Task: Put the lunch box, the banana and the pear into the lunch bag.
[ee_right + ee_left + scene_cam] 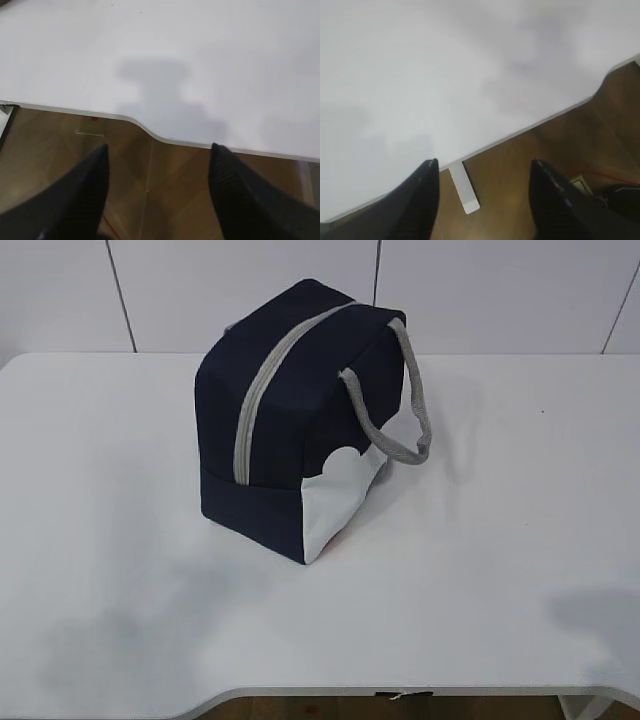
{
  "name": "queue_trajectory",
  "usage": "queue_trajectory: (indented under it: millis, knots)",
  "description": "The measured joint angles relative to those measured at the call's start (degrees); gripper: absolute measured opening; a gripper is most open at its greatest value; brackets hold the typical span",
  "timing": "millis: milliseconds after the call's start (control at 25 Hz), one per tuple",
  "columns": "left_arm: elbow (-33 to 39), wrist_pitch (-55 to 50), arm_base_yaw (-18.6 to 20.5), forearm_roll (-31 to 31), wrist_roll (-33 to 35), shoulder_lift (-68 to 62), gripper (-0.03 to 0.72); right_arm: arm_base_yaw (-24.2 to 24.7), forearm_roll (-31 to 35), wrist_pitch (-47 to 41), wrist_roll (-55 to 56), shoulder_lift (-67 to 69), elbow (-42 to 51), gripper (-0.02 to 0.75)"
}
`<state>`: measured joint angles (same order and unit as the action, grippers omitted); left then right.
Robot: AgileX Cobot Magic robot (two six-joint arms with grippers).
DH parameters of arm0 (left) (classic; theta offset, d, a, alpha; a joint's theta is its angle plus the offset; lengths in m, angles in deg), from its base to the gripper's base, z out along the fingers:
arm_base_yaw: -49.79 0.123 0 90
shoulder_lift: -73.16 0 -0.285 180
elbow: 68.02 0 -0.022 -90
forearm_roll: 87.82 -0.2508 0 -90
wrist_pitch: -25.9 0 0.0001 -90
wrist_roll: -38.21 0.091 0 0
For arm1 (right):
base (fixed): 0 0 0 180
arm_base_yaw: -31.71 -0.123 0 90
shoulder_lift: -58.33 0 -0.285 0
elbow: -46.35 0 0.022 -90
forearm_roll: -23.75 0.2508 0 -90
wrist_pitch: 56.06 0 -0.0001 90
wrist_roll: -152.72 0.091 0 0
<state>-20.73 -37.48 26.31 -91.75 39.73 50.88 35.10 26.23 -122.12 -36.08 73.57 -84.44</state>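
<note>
The lunch bag (300,425) stands in the middle of the white worktop (500,570) with its grey zipper (262,390) closed, so I cannot see if the lunch box, banana and pear are inside; none of them lies on the worktop. The left claw (482,192) and the right claw (157,187) are both spread and empty over the near edge. If the bag must be opened, one claw should hold it steady.

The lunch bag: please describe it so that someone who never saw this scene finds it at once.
On the white table, near its middle, stands the lunch bag, the only thing on it. It is a boxy navy fabric bag with a closed grey zipper, grey loop handles and a white cloud-shaped panel.
</note>
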Motion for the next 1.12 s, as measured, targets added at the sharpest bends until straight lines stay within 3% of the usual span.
queue_trajectory:
  millis: [320, 520, 1120]
  knots:
    - [0.00, 0.00, 14.22, 0.00, 0.00, 9.02, 0.421, 0.00, -0.04, 0.00, 0.00, -6.25, 0.00, 0.502]
    - [0.00, -0.10, 20.90, 0.00, 0.00, 13.67, 0.414, 0.00, -0.04, 0.00, 0.00, -8.31, 0.00, 0.502]
    - [0.17, -0.36, 21.92, 0.00, 0.00, 13.84, 0.372, 0.00, -0.13, 0.00, 0.00, -8.36, 0.00, 0.502]
